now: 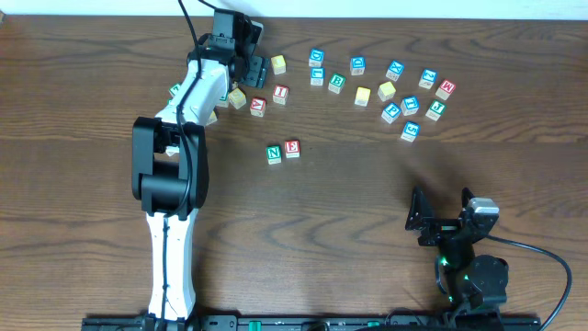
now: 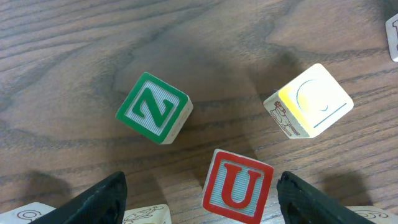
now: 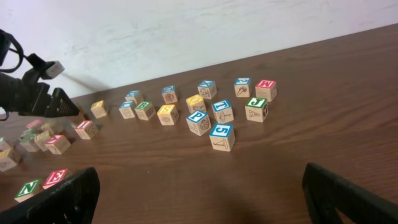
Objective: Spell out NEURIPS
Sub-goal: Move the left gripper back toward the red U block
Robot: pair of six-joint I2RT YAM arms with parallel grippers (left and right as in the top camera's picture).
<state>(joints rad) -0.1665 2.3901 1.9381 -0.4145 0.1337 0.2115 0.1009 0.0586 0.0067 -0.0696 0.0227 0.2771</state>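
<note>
U cube, red-framed, stands untouched between the wide-spread fingers of the left gripper, a green-framed cube just beyond its fingertips, while the right gripper gapes wide and empty.

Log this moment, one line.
left gripper open over U cube | right gripper open, empty | N cube, E cube side by side

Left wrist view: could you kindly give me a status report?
Left pincer open astride U; right pincer open, away. N, E side by side. Green block, yellow block nearby, not blocking.
</note>
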